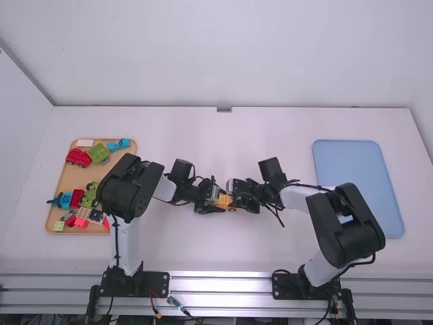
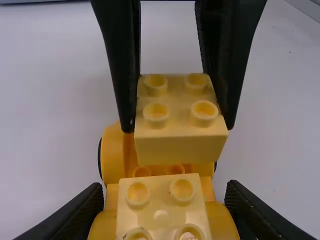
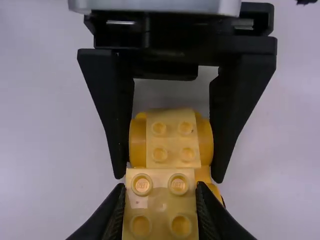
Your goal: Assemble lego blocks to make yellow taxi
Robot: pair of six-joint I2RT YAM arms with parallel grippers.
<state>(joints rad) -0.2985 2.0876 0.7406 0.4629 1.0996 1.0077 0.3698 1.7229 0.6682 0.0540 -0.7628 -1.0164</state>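
Midway between the bench's side edges I see the yellow taxi body (image 2: 112,152), the left gripper's fingers (image 2: 75,210) clamped on its sides. Just over it, the right gripper (image 1: 231,199) pinches a yellow block (image 2: 181,144). A wooden tray (image 1: 62,177) holds blocks near the left edge; a blue tray (image 1: 358,183) lies near the right.

glossy yellow plastic bricks (image 2: 162,205), matt white table (image 1: 270,250)

left end effector (image 1: 219,202) and right end effector (image 1: 233,196) face each other, both clamped.
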